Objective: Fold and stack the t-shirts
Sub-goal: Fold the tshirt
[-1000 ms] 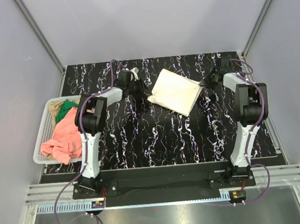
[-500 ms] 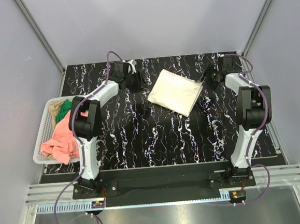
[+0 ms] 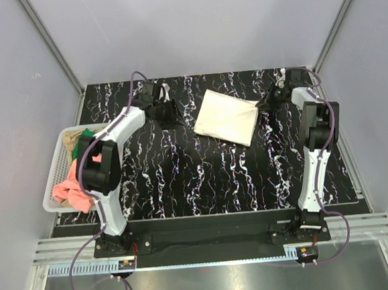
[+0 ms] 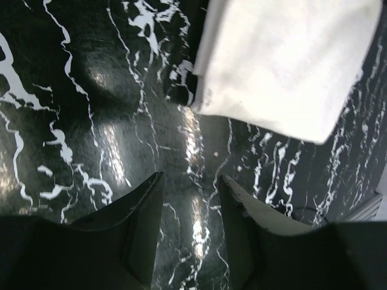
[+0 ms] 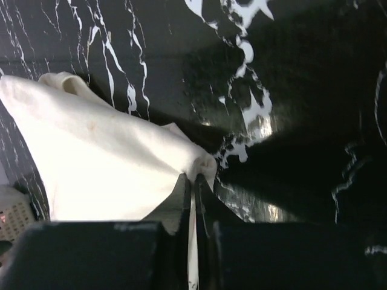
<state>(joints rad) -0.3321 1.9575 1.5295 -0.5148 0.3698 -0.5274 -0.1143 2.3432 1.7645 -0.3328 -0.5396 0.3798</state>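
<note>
A folded cream-white t-shirt [image 3: 225,117] lies flat at the back middle of the black marbled table. My right gripper [image 3: 266,101] is at the shirt's right corner, shut on a pinch of the cream cloth [image 5: 103,163]; the right wrist view shows the fabric squeezed between the right gripper's [image 5: 195,176] jaws. My left gripper [image 3: 170,113] stands open just left of the shirt, above bare table. In the left wrist view nothing lies in the left gripper [image 4: 190,178], and the shirt [image 4: 284,60] is ahead of it. Salmon-pink [image 3: 73,188], green [image 3: 81,146] and tan [image 3: 85,133] t-shirts lie bunched in the basket.
A white mesh basket [image 3: 56,170] stands at the table's left edge, beside the left arm. Grey walls close in the table at the back and on both sides. The arm bases are bolted at the near edge.
My left gripper has drawn back left, off the shirt's left corner. My right gripper has stayed shut on the right corner, and the shirt has turned and shifted a little to the right.
</note>
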